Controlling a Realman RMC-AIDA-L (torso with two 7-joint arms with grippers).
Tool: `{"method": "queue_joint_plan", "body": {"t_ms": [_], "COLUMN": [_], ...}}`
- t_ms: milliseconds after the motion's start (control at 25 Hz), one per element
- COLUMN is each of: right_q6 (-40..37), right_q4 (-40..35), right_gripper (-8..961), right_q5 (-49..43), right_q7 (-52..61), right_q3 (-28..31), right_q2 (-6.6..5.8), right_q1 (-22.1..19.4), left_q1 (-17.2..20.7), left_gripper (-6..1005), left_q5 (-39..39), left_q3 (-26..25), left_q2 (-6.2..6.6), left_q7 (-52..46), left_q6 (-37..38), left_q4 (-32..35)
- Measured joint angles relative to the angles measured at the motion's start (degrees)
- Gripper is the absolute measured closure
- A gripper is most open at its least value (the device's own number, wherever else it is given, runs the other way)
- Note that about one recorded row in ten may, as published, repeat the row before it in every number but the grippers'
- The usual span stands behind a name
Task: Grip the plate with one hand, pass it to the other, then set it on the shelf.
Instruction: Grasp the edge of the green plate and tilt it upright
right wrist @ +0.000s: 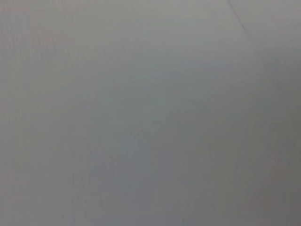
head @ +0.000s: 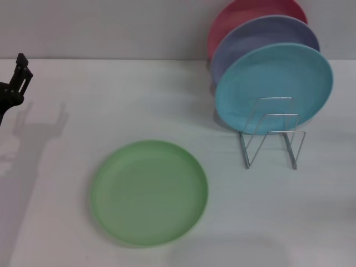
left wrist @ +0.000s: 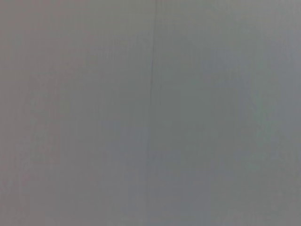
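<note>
— Head view first: what lies on the table (head: 111,100)?
— A green plate (head: 149,192), flat near the front edge, middle. Toward the back right corner a wire rack (head: 272,133) holds a blue plate (head: 275,83), a lavender plate (head: 261,39) and a red plate (head: 245,14) on edge, front slots bare.
— And the arms?
— Left gripper (head: 14,89) pokes in at the left edge, raised, gripping nothing; fingers spread or closed, I cannot tell. Right one is out of view. Both wrist views are blank grey.
</note>
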Motion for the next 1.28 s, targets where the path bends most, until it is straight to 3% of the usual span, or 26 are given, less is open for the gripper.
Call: {"method": "queue_joint_plan", "body": {"t_ms": [200,480,720,760,920,1080,1160,1280], "right_q6": [0.0,0.6,0.6,0.6,0.6,0.6,0.6,0.6], "right_q4": [0.0,0.0,0.0,0.0,0.0,0.0,0.0,0.0], "right_gripper": [259,259,260,260,260,260,259,259], "right_q5": [0.0,0.0,0.0,0.0,0.0,0.0,0.0,0.0], "right_q7": [0.0,0.0,0.0,0.0,0.0,0.0,0.0,0.0], "right_q3": [0.0,0.0,-0.1,-0.1,-0.1,-0.1,-0.1,-0.1], "right_q2": [0.0,0.13,0.18,0.18,0.18,0.16,0.14,0.18], "right_q1": [0.3,0.6,0.6,0.5,0.5,0.6,0.6,0.6], "left_q1": [-0.8,-2.2,-1.8,-1.5,-1.1,-0.1,0.0,-0.6], "left_gripper": [187,188,189,189,190,190,190,191], "left_q5": [0.0,0.0,0.3,1.4,4.1,7.2,7.6,7.9], "left_q3": [-5.7,-10.3,-10.7,-10.4,-10.4,-11.7,-13.5,-17.0], "left_q2": [-0.24,-0.19,0.07,0.52,1.47,2.26,1.93,0.34], "left_q7": [10.1,13.4,5.7,0.2,-5.7,-6.7,-3.4,6.5], "left_q6": [-5.9,-11.9,-13.5,-15.1,-17.8,-22.4,-23.4,-23.0], "left_q4": [-0.1,-0.3,0.6,1.7,4.1,8.8,9.6,8.9]}}
